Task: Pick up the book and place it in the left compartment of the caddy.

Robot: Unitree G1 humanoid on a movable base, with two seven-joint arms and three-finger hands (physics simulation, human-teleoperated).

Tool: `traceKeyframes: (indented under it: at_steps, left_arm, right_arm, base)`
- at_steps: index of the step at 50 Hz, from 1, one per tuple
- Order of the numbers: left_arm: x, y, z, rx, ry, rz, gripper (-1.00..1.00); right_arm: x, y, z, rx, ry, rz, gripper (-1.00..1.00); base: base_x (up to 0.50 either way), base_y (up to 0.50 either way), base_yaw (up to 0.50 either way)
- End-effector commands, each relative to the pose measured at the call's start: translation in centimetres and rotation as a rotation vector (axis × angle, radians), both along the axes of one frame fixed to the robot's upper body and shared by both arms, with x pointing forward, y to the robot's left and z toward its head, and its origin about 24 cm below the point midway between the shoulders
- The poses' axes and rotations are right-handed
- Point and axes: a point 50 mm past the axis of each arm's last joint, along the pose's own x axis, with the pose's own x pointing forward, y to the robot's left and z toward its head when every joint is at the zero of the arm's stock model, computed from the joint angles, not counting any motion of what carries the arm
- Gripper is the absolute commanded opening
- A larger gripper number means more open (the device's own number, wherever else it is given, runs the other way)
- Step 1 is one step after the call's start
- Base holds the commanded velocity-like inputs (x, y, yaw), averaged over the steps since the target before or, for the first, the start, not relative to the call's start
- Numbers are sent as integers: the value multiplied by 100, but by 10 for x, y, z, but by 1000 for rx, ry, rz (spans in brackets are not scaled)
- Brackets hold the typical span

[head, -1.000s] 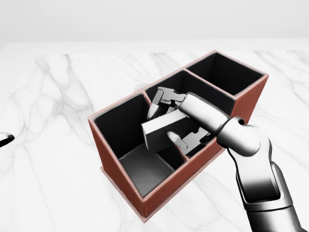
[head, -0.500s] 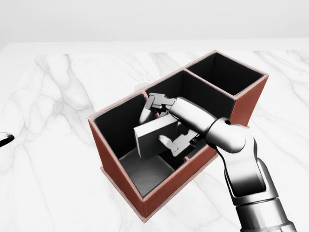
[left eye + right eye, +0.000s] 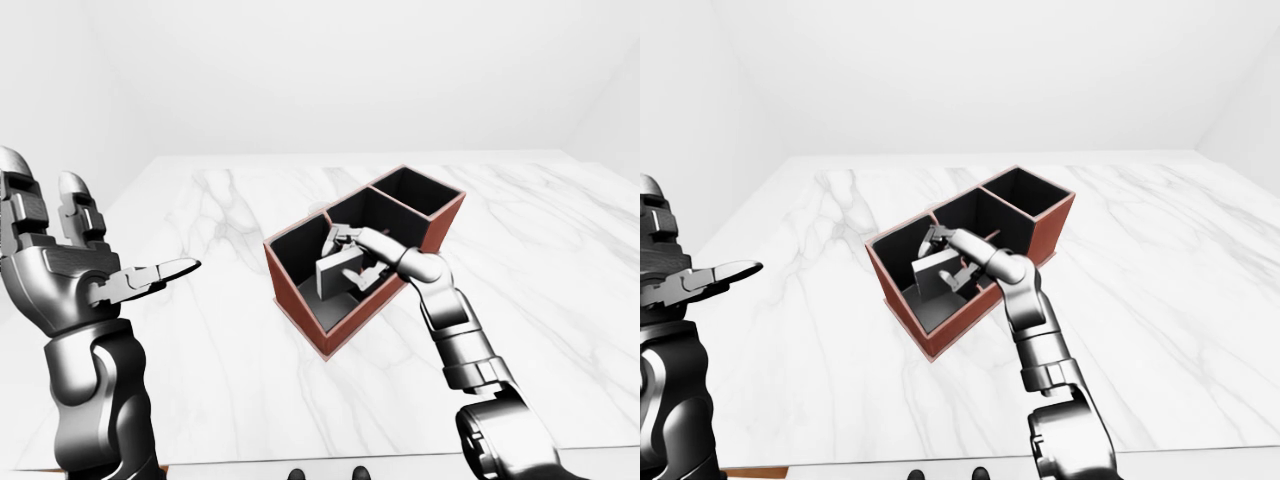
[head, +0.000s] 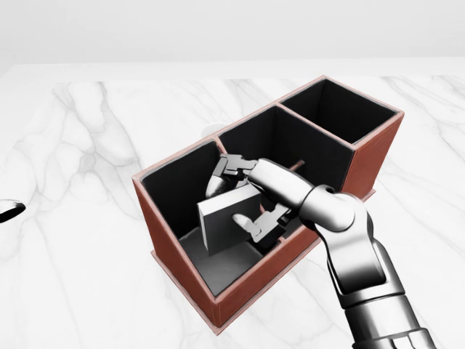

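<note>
While the book (image 4: 227, 227) hangs tilted between the pinching fingers of the right hand (image 4: 236, 196) — low inside the caddy (image 4: 185, 273)'s left compartment, out in front of the palm — the spread left hand (image 3: 75, 265) waits well apart over the bench (image 4: 80, 218).

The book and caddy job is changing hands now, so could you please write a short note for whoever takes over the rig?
Right hand: shut on the book, reaching down into the caddy.
Left hand: open, raised at the left-eye view's left, holding nothing.
Book: tilted, inside the left compartment, lower edge near its floor.
Done: book picked up and brought into the compartment.
Left: let go of the book and lift the right hand out without catching the divider.
</note>
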Motion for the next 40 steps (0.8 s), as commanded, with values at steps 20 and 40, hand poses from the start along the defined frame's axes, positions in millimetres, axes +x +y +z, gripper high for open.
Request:
traceKeyframes:
  at_steps: [20,40]
  left_arm:
    - [-3,-1,4,4,-22,1,100]
    - [1,-1,-2,5,8,-5,100]
  right_arm:
    - [6,3,-11,35,76,-2,-100]
    - [8,10,-17,2,105,7,-100]
  base:
    - [0,0,0]
    - [0,0,0]
